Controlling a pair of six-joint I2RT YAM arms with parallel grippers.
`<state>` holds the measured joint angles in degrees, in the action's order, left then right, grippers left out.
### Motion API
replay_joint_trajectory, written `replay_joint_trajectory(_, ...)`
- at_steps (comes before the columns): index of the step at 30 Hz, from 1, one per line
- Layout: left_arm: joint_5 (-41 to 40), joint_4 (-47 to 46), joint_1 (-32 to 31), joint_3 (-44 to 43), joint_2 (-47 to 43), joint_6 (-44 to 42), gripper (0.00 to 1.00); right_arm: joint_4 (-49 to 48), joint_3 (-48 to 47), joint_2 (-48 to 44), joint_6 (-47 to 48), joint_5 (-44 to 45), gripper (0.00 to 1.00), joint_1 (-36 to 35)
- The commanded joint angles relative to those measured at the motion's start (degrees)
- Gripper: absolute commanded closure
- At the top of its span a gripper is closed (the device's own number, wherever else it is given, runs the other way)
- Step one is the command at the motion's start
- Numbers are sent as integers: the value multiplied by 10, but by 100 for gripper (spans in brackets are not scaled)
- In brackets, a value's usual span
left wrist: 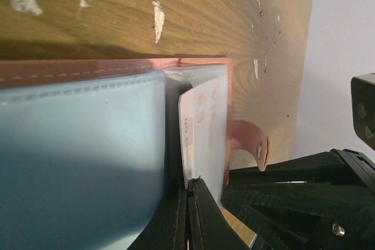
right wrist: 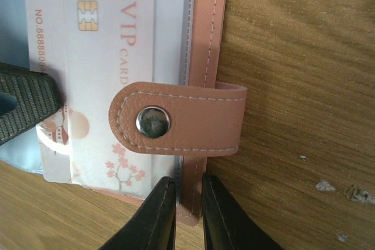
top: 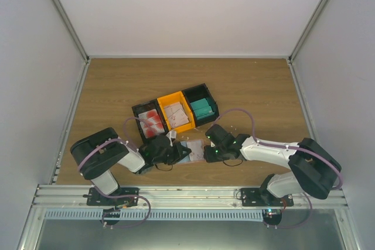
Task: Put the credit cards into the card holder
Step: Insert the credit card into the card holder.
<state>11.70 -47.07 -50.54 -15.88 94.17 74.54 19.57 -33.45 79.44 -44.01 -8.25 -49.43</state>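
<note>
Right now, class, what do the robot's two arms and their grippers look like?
The left arm and right arm each have a white tube link between chunky black joint housings, with a lilac cable looping alongside. The left gripper and right gripper have matte black, tapering fingers.

Left hand (left wrist: 187, 194) low, reaching inward, pinched shut, right hand (right wrist: 188, 188) facing it, fingers (right wrist: 157, 218) narrowly apart, possibly gripping.

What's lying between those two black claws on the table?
The open card holder, a pale card in its clear pocket. The top view shows it spanning from left gripper to right gripper.
</note>
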Motion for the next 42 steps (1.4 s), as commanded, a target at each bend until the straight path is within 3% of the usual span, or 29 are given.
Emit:
replay_joint_trajectory(1,3,10,-9,-13,23,-15,98,23,29,22,-5,-7,84,-3)
replay_joint_trajectory(12,54,19,-15,-43,49,-58,94,15,31,3,-13,2,87,-3)
replay_joint_trajectory(17,60,74,-16,-56,27,-84,88,35,25,-27,-29,30,86,-3)
replay_joint_trajectory(22,40,213,-16,-78,-46,-114,74,57,17,-76,-51,66,83,-3)
replay_joint_trajectory(30,27,453,-9,-157,-132,-163,43,91,-23,-135,-51,120,73,6)
replay_joint_trajectory(32,20,503,-4,-177,-148,-177,40,98,-34,-140,-46,132,70,11)
replay_joint_trajectory(38,-27,649,19,-258,-211,-275,33,92,-57,-178,-34,166,64,32)
replay_joint_trajectory(42,-26,704,48,-330,-225,-395,17,52,-60,-203,-17,164,65,42)
